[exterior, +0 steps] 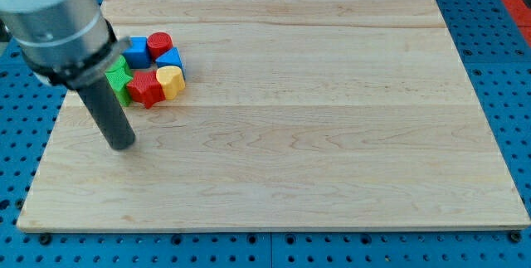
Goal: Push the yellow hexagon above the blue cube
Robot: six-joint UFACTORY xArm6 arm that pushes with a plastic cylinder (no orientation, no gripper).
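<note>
A tight cluster of blocks lies at the board's upper left. The blue cube is at the cluster's top left. The yellow block, a heart as far as I can tell, sits at the cluster's lower right, below and right of the blue cube. My tip rests on the board below and left of the cluster, apart from every block. It is about a block's width below the red star.
A red cylinder sits right of the blue cube. A second blue block lies just above the yellow one. A green block is partly hidden behind my rod. The wooden board lies on a blue perforated table.
</note>
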